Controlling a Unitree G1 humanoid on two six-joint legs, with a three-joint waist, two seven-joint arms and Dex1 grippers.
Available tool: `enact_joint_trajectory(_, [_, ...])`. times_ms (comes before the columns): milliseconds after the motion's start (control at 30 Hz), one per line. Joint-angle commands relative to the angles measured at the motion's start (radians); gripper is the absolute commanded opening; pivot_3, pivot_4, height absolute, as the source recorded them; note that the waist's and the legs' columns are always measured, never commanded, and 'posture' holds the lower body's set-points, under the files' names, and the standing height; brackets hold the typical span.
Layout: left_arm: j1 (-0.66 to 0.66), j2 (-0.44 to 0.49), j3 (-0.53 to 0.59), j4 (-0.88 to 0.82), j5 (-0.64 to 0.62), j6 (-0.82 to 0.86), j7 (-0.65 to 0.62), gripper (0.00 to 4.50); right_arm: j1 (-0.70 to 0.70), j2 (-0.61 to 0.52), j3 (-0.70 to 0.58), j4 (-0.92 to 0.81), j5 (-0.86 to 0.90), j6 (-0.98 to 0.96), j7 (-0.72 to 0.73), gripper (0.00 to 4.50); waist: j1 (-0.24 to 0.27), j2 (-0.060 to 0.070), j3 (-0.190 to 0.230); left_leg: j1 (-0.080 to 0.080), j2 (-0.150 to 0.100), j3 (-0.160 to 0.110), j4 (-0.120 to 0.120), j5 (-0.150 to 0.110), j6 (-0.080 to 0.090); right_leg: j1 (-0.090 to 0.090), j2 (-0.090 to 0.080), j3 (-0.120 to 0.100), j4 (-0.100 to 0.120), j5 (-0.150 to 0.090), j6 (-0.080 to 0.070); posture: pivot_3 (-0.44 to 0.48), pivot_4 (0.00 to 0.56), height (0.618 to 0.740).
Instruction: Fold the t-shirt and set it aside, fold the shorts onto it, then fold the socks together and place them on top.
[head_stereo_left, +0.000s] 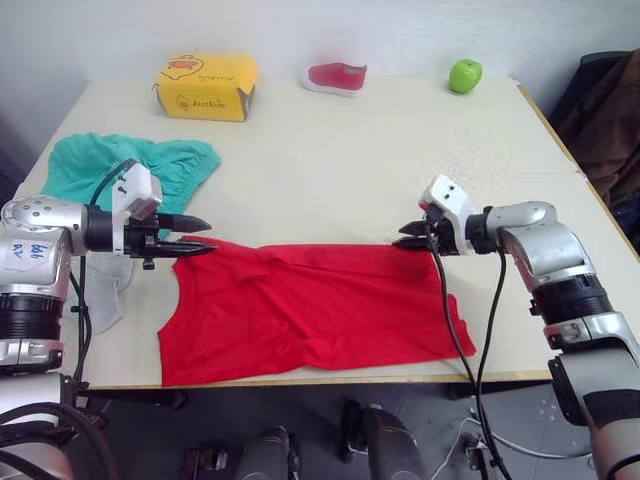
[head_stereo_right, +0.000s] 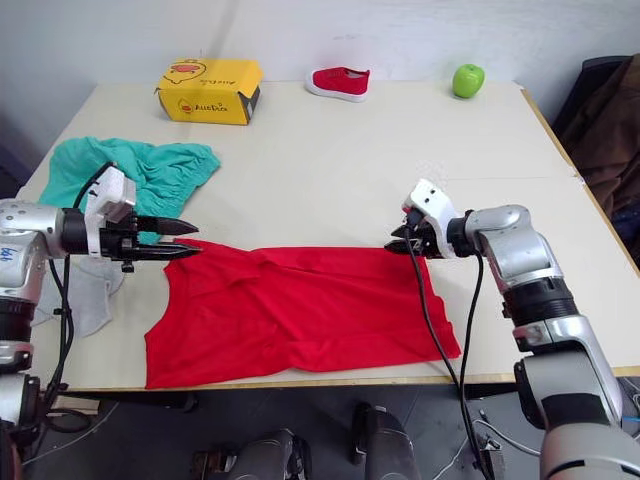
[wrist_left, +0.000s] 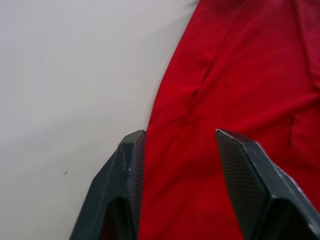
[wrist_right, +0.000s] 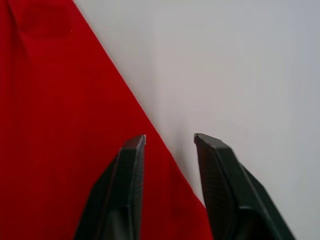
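Note:
The red t-shirt lies spread flat along the table's front edge, folded into a wide band. My left gripper is open at the shirt's far left corner, its fingers straddling the cloth edge just above it. At the shirt's far right corner my right gripper is also open, with the shirt's edge running under the gap between its fingers. The teal shorts lie crumpled at the left, behind my left arm. Light grey socks lie at the left front, partly under that arm.
A yellow box, a small red-and-white shoe and a green apple stand along the back of the table. A dark garment on a chair is beyond the right edge.

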Motion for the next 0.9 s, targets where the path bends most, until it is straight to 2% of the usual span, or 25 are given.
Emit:
enact_joint_trajectory(33, [0.016,-0.013,0.030,-0.175,-0.079,0.070,0.026,3.42,-0.048,0.011,0.019,0.064,-0.032,-0.010,0.034,2.98,0.001,0.000,0.000,0.000,0.000,0.000,0.000,0.000,0.000,0.000,0.000,0.000,0.000,0.000,0.000,0.000,0.150,0.740])
enact_joint_trajectory(100, [0.027,-0.033,0.027,-0.232,-0.094,0.080,0.050,4.01,-0.066,0.021,0.030,0.103,-0.044,-0.015,0.052,2.99,0.001,0.000,0.000,0.000,0.000,0.000,0.000,0.000,0.000,0.000,0.000,0.000,0.000,0.000,0.000,0.000,0.150,0.740])
enact_joint_trajectory(167, [0.023,-0.057,0.024,-0.270,-0.108,0.091,0.077,4.50,-0.080,0.029,0.038,0.126,-0.053,-0.016,0.072,2.60,-0.001,0.000,0.000,0.000,0.000,0.000,0.000,0.000,0.000,0.000,0.000,0.000,0.000,0.000,0.000,0.000,0.150,0.740])
enact_joint_trajectory(267, [0.016,-0.081,0.010,-0.301,-0.113,0.101,0.099,4.50,-0.085,0.032,0.057,0.132,-0.071,-0.018,0.121,1.67,-0.002,0.000,0.000,0.000,0.000,0.000,0.000,0.000,0.000,0.000,0.000,0.000,0.000,0.000,0.000,0.000,0.150,0.740])
enact_joint_trajectory(400, [0.011,-0.098,-0.004,-0.310,-0.106,0.095,0.116,4.50,-0.089,0.038,0.083,0.166,-0.119,-0.071,0.126,0.21,-0.009,0.000,0.000,0.000,0.000,0.000,0.000,0.000,0.000,0.000,0.000,0.000,0.000,0.000,0.000,0.000,0.150,0.740])
enact_joint_trajectory(433, [0.011,-0.101,-0.005,-0.311,-0.105,0.092,0.119,4.50,-0.095,0.042,0.086,0.187,-0.132,-0.090,0.123,0.02,-0.010,0.000,0.000,0.000,0.000,0.000,0.000,0.000,0.000,0.000,0.000,0.000,0.000,0.000,0.000,0.000,0.150,0.740])
enact_joint_trajectory(533, [0.018,-0.108,-0.009,-0.321,-0.104,0.085,0.129,4.50,-0.136,0.068,0.086,0.281,-0.168,-0.154,0.095,0.02,-0.012,0.000,0.000,0.000,0.000,0.000,0.000,0.000,0.000,0.000,0.000,0.000,0.000,0.000,0.000,0.000,0.150,0.740])
enact_joint_trajectory(767, [0.025,-0.131,-0.013,-0.347,-0.114,0.077,0.155,4.50,-0.370,0.181,0.070,0.677,-0.270,-0.390,-0.072,0.02,-0.017,0.003,0.002,0.001,0.000,0.000,0.000,0.000,-0.001,0.000,0.000,0.001,0.001,0.000,-0.001,0.000,0.150,0.740])
enact_joint_trajectory(900, [0.024,-0.140,-0.018,-0.344,-0.107,0.064,0.167,4.50,-0.424,0.226,0.060,0.796,-0.315,-0.465,-0.154,0.02,-0.017,0.003,0.002,0.000,0.001,0.000,-0.001,0.000,-0.001,0.000,0.000,0.001,0.001,-0.001,-0.001,0.000,0.150,0.740])
